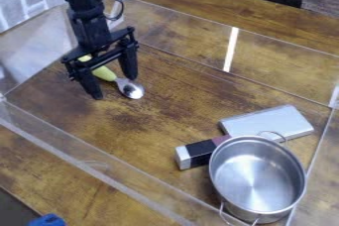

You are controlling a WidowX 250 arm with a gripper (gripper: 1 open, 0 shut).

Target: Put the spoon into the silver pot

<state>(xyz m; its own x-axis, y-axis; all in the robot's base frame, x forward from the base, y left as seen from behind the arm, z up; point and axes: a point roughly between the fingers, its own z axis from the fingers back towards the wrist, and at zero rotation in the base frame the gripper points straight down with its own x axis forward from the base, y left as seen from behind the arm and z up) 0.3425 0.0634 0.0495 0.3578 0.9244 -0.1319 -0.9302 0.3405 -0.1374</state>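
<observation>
1. We see a brown wooden desk [172, 121] under the whole scene, with clear, see-through edging along its near side and a thin white strip [231, 50] lying well to one side of the end effector [113, 83].
2. We have the black arm [87, 10] coming in from the upper left of the view, its upper part near the corner and its wrist reaching down toward the wood.
3. Our end effector points downward, low over the desk, with its two fingers hanging on either side of the spoon's handle as we look at it. We cannot tell whether either fingertip touches the wood.
4. Its jaws stand wide, and we see nothing held between them.
5. The spoon [130, 89] lies on the desk right at the end effector: its yellow-green handle is partly hidden behind the fingers, and its small shiny bowl shows just beside them, toward the lower right of the view.
6. The silver pot [259, 178] stands well apart from the end effector, at the lower right of the view, with its open top facing up.
7. Between the end effector and the pot, close against the pot, we find a black-and-white block [197, 154]; a flat grey slab [267, 122] lies just beyond the pot.
8. A blue object [48, 219] shows at the bottom left edge, well apart from the end effector.
</observation>
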